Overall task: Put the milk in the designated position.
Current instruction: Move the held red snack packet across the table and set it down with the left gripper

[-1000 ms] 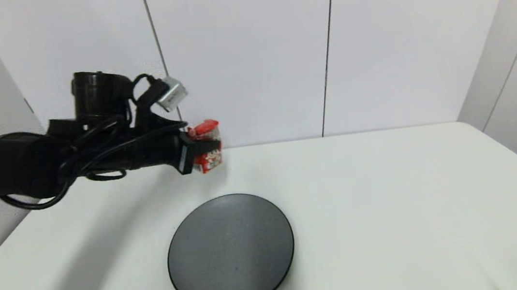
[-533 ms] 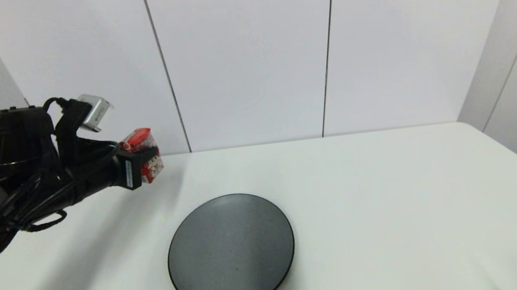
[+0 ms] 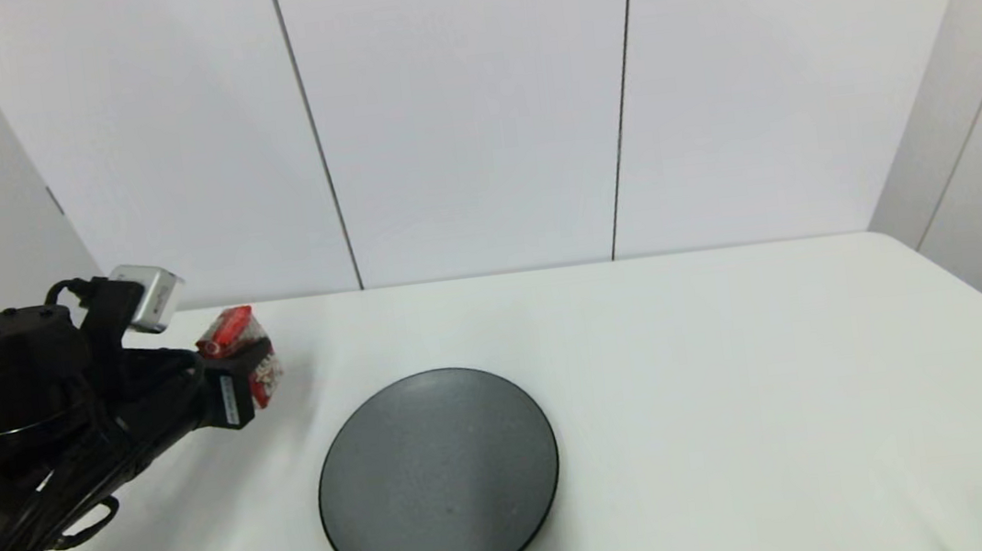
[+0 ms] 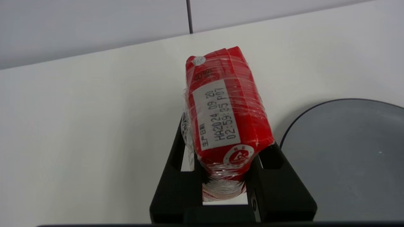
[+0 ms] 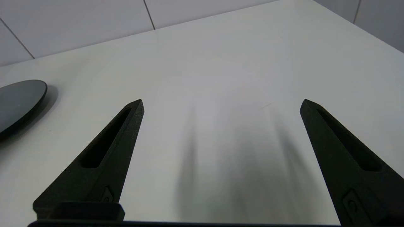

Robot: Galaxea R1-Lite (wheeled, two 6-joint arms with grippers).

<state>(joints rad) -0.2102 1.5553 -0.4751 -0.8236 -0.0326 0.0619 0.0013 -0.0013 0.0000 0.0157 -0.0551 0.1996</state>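
- left arm reaches in from the left edge, low over the counter's far-left part
- left gripper (image 3: 255, 376) clamped on the milk (image 3: 244, 359), fingers (image 4: 176, 176) pressed to both its sides
- right gripper (image 5: 221, 104) off at the right side, fingers (image 5: 104, 157) spread wide, holding nothing

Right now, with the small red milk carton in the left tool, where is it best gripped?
As held: the left tool pinches the small red milk carton across its two broad side faces around mid-height, coming from the robot's side. Those flat, parallel faces suit the pads.
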